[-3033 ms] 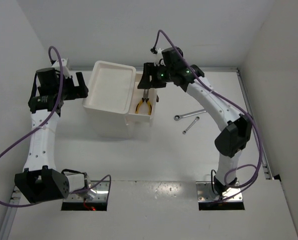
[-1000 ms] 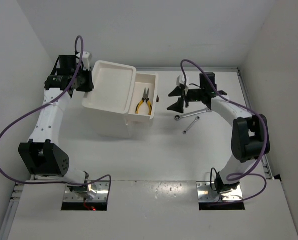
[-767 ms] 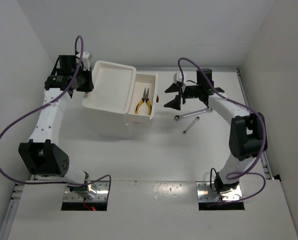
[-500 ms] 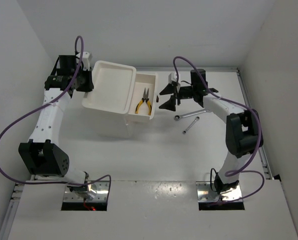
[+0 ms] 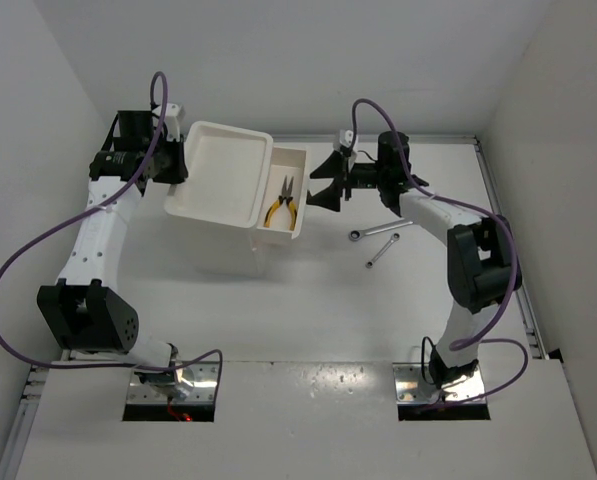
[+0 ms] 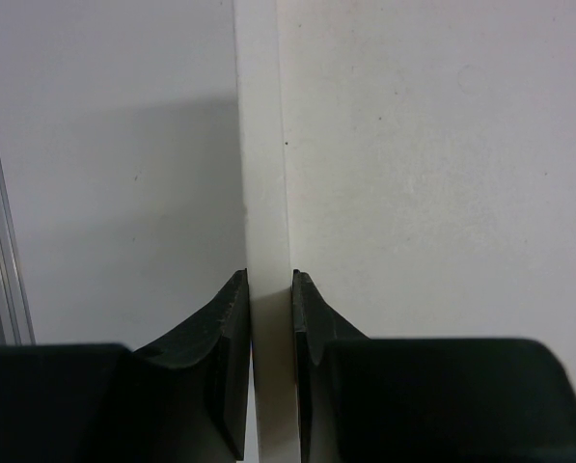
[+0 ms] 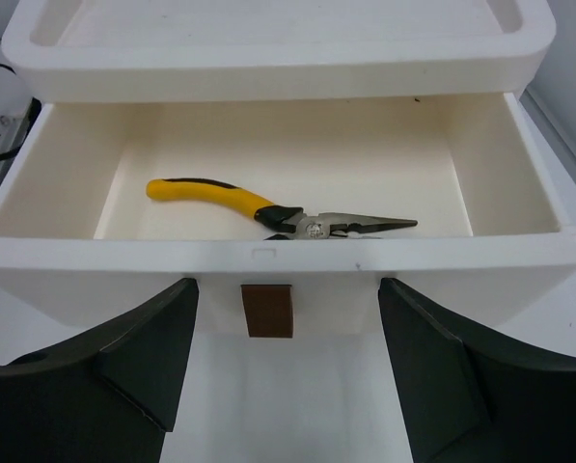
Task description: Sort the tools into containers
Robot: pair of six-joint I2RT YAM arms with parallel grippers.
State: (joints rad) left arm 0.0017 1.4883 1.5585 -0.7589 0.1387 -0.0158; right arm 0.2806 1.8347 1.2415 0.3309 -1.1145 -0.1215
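The white box unit (image 5: 223,170) has its upper drawer (image 5: 290,165) pulled out to the right, and yellow-handled pliers (image 5: 281,205) lie inside it. In the right wrist view the pliers (image 7: 268,212) rest on the drawer floor behind the front panel (image 7: 461,260), which carries a red-brown handle (image 7: 267,310). My right gripper (image 5: 318,183) stands open just right of the drawer front, its fingers (image 7: 148,357) on either side of the handle and nothing held. My left gripper (image 5: 178,165) is shut on the unit's left rim (image 6: 263,193). Two silver wrenches (image 5: 381,229) (image 5: 382,250) lie on the table.
White walls enclose the table on the left, back and right. A metal rail (image 5: 500,220) runs along the right side. The wrenches lie under the right arm's forearm (image 5: 428,205), between the drawer and the rail.
My right gripper has moved left up to the drawer front, and the drawer has slid in a little. The left gripper has kept its hold on the rim.
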